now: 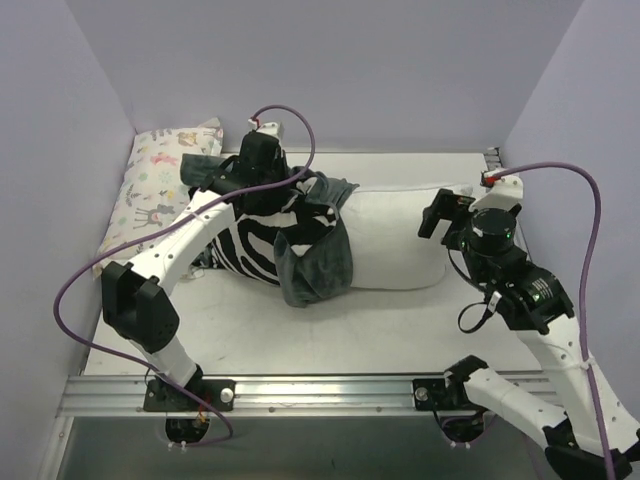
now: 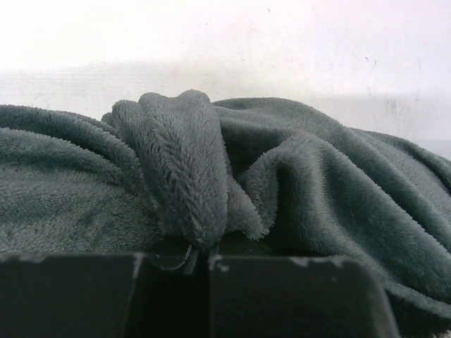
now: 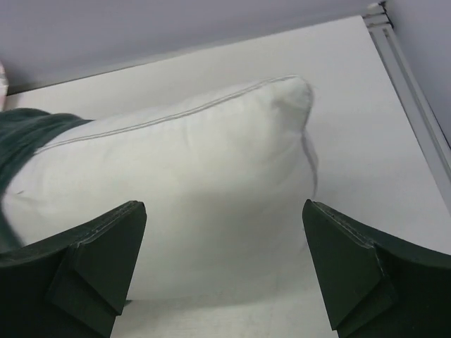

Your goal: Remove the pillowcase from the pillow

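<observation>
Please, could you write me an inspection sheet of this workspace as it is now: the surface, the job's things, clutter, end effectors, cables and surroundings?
Surface: white table; no stains seen.
Job's things: dark green plush pillowcase, zebra-striped inside, bunched over the left part of the white pillow; the pillow's right part is bare.
Clutter: small animal-print pillow at the far left corner.
End effectors: left end effector shut on a fold of the pillowcase; right end effector open over the pillow's bare corner, holding nothing.
Cables: left arm's purple cable loops beside the arm; right arm's purple cable arcs along it; no snag seen.
Surroundings: pale lilac walls on three sides; metal rail at the near edge.
</observation>
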